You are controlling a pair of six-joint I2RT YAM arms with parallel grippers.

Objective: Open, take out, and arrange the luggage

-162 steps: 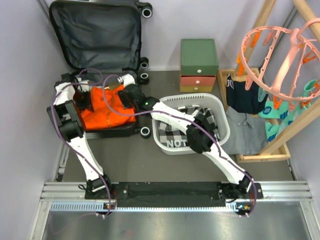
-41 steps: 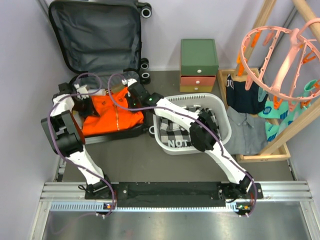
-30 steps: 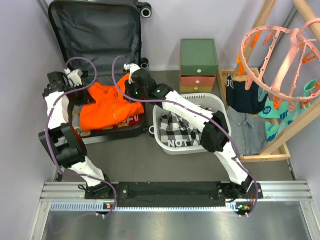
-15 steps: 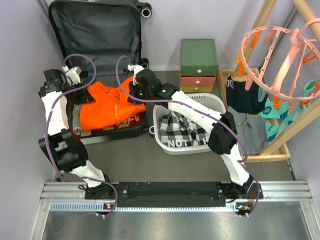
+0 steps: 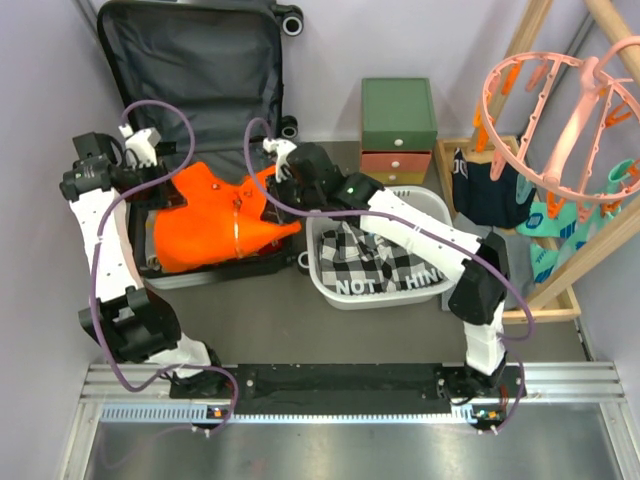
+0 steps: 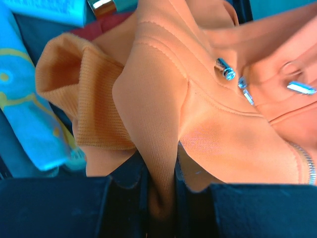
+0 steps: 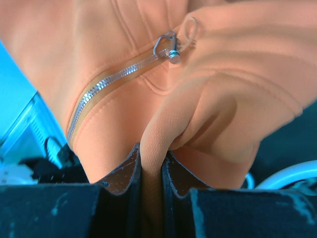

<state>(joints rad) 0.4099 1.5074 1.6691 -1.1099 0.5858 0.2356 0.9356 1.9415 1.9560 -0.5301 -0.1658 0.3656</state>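
Lying open under both grippers, the luggage (image 5: 190, 70) has its lid raised behind them. An orange jacket (image 5: 205, 225) hangs between the left gripper (image 6: 161, 191) and right gripper (image 7: 151, 166), each pinching a fold. A white basket (image 5: 345, 302) sits beside the right gripper.

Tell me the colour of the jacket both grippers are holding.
Bright orange jacket with a silver zipper; top view shows it best.

place: lab laundry mock-up | cues: aluminium rail (image 5: 570, 385), wooden clothes rack (image 5: 585, 258), laundry basket (image 5: 380, 303)
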